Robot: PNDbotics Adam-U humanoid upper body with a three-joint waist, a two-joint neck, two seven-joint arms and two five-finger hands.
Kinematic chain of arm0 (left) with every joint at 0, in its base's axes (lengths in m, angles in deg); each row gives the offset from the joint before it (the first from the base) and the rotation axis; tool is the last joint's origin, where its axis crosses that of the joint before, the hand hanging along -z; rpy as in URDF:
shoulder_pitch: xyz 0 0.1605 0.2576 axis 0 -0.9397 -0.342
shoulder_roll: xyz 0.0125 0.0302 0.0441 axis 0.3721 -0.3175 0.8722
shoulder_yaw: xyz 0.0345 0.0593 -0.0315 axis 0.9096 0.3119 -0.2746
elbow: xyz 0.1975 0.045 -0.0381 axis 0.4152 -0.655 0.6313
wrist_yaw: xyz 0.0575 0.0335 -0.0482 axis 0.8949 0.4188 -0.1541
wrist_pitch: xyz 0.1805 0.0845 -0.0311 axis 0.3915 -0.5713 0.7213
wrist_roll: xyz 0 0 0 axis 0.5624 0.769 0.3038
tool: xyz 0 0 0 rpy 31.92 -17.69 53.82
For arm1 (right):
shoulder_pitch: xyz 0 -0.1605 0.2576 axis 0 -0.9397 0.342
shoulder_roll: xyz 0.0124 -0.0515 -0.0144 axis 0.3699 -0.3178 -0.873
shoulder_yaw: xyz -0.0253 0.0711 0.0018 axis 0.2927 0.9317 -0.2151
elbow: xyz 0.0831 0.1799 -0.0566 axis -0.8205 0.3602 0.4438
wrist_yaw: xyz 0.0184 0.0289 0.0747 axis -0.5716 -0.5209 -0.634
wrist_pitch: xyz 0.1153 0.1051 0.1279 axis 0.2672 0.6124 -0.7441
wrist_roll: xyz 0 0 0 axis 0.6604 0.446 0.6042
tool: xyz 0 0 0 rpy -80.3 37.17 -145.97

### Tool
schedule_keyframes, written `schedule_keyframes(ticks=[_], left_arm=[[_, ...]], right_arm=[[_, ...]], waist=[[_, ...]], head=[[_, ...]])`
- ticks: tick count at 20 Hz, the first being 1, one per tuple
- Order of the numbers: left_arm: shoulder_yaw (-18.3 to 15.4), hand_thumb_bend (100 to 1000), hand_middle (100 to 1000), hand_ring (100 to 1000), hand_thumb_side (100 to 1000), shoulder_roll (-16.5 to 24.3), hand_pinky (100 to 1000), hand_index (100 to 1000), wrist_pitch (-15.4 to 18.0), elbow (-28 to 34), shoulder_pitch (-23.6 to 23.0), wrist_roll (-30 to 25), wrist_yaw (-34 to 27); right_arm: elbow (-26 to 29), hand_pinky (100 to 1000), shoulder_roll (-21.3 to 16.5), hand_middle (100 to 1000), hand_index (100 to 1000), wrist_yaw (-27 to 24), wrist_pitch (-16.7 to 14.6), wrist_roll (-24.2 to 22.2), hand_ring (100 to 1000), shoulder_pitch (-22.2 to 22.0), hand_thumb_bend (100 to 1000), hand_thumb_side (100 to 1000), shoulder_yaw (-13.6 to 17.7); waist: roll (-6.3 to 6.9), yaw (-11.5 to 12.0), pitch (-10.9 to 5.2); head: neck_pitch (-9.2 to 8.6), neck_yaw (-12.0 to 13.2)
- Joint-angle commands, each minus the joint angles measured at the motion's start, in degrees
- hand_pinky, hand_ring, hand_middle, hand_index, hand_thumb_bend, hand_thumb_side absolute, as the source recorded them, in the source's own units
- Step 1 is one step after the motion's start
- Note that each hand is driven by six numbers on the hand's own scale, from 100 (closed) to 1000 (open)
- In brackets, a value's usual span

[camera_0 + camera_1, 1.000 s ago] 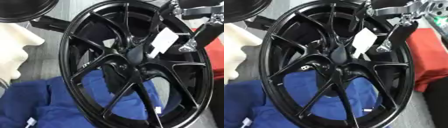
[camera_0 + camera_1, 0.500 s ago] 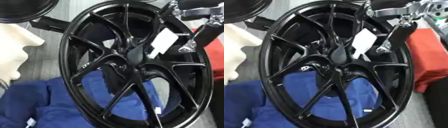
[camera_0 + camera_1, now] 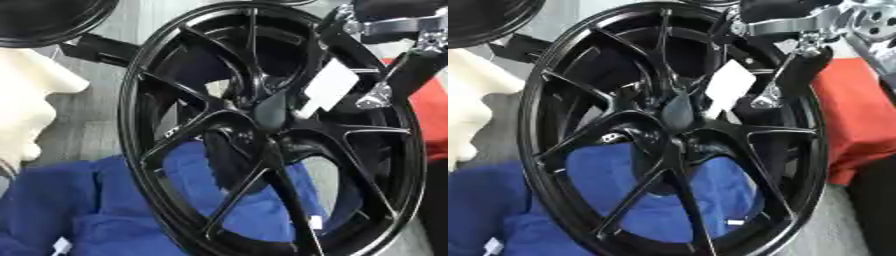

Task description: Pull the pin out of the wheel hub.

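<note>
Against blue cloth (image 3: 649, 210) — black wheel hub (image 3: 671, 125); right hand (image 3: 798, 75) at rim.

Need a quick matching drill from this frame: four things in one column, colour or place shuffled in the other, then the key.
Things:
1. wheel
2. cloth
3. tag
4. right hand

Descriptions:
A. white, hanging in front of the spokes
B. blue, lying under and behind the lower rim
C. black, multi-spoke, filling the middle of the view
D. coming down from the upper right onto the rim's right side

Pairs: 1-C, 2-B, 3-A, 4-D
</note>
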Motion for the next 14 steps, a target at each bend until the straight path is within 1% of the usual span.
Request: schedule_keyframes(ticks=[1,6,12,14], left_arm=[[-0.5,519,700,765,598,0.7,780,745,0.1,1.1,0.3,-0.1,-0.2],[-0.5,517,700,764,599,0.6,781,745,0.1,1.1,0.3,-0.1,-0.3],[-0.5,516,700,764,601,0.6,781,745,0.1,1.1,0.3,-0.1,-0.3],[-0.5,515,700,764,601,0.6,781,745,0.1,1.1,0.2,0.0,-0.3]], right_arm=[[0.2,837,-1.4,609,635,-0.5,0.1,0.4,807,0.3,391,100,0.7],[0.1,826,-1.4,590,613,-1.0,0.5,1.3,789,0.2,303,100,0.8],[0.2,814,-1.4,570,590,-1.7,1.2,3.1,770,0.1,147,100,0.9],[0.3,811,-1.4,564,583,-2.0,1.6,3.6,764,0.1,111,100,0.9]], waist=[[0.28,-0.1,-1.06],[0.24,-0.1,-1.10],[0.22,0.0,-1.12],[0.22,0.0,-1.15]], head=[[-0.46,0.1],[-0.54,0.1],[-0.51,0.1],[-0.45,0.1]])
